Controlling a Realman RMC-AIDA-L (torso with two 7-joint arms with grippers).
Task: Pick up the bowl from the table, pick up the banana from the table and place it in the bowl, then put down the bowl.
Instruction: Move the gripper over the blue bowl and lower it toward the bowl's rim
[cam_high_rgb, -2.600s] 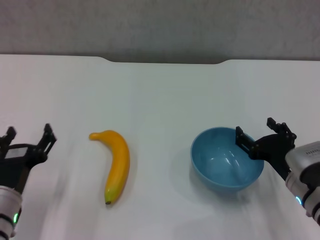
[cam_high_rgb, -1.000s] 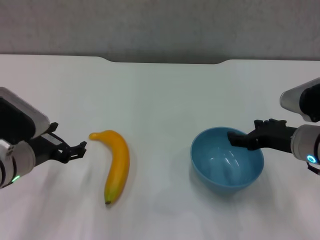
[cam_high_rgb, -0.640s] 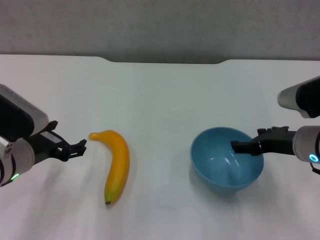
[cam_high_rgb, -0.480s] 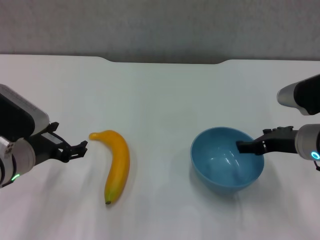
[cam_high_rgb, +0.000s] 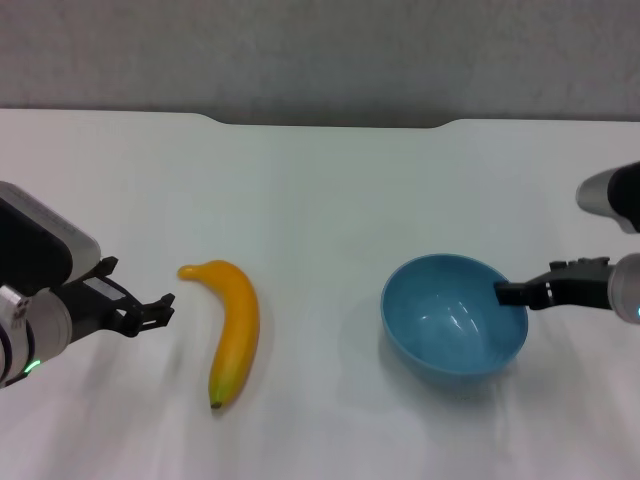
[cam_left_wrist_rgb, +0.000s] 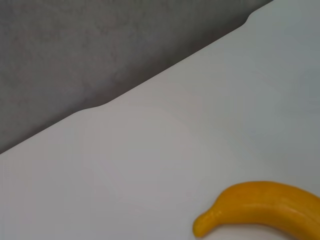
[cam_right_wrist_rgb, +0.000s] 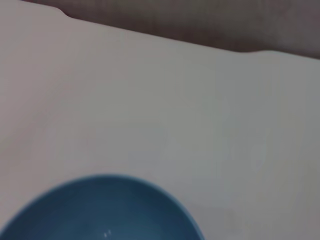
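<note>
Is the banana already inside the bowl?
No, the banana lies on the white table, well apart from the light-blue bowl, which holds nothing.

At the lower left of the head view, the left gripper (cam_high_rgb: 150, 311) has thin black fingers on a black mount, behind it a white-and-black casing and a small green light. At the right edge, the right gripper (cam_high_rgb: 512, 293) is black, joined to a grey-white cylindrical wrist.
</note>
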